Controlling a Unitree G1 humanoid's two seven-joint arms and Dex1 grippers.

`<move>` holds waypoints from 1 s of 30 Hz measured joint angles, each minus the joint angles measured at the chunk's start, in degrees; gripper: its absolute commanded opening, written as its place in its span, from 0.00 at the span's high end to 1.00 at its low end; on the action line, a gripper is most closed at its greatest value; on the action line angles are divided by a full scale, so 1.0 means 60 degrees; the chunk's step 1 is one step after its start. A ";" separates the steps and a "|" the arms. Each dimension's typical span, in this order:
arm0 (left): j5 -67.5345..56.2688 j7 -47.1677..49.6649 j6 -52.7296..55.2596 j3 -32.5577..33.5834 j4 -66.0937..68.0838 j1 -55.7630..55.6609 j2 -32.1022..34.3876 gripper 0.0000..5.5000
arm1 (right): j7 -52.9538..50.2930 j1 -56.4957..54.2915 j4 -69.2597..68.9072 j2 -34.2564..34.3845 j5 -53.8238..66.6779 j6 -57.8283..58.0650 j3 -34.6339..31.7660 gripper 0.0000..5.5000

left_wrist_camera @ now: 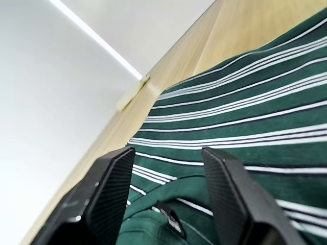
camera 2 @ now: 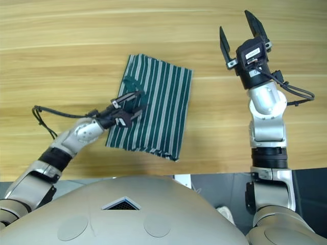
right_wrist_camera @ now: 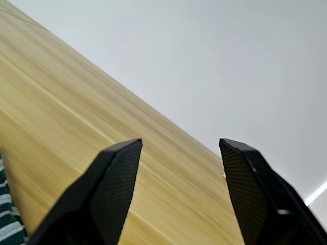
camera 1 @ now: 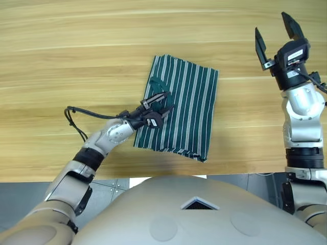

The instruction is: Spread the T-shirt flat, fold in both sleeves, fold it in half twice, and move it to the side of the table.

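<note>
folded striped T-shirt (camera 1: pixel 190 109) mid-worktop (camera 1: pixel 76 51), long axis far-to-near | left gripper (camera 1: pixel 164 102) spread over its left edge, nearer | right gripper (camera 1: pixel 272 25) spread, empty, well apart rightward | sideways move likely the left arm's

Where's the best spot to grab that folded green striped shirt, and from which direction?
The folded green-and-white striped T-shirt lies flat as a stacked rectangle on the wooden table, so only an edge offers layers to pinch. Probably take its left edge, coming in low from the robot's left: the left gripper, jaws open, is over that side.
</note>
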 measured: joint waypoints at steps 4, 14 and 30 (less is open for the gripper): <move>-0.0093 -0.0589 0.1734 0.0208 -0.1932 0.1218 -0.0047 0.56 | 0.0044 0.0123 0.0030 0.0018 -0.0331 -0.0035 -0.0002 0.49; -0.1979 -0.1370 0.3118 0.1789 -0.5816 0.1998 -0.0242 0.56 | 0.1585 0.3305 -0.0687 -0.1732 -0.1913 -0.2781 -0.0082 0.49; -0.1473 -0.4687 0.0541 0.5262 -0.4731 0.6291 0.4809 0.56 | 0.3300 0.7127 -0.2878 -0.2911 -0.3956 -0.3699 0.0480 0.49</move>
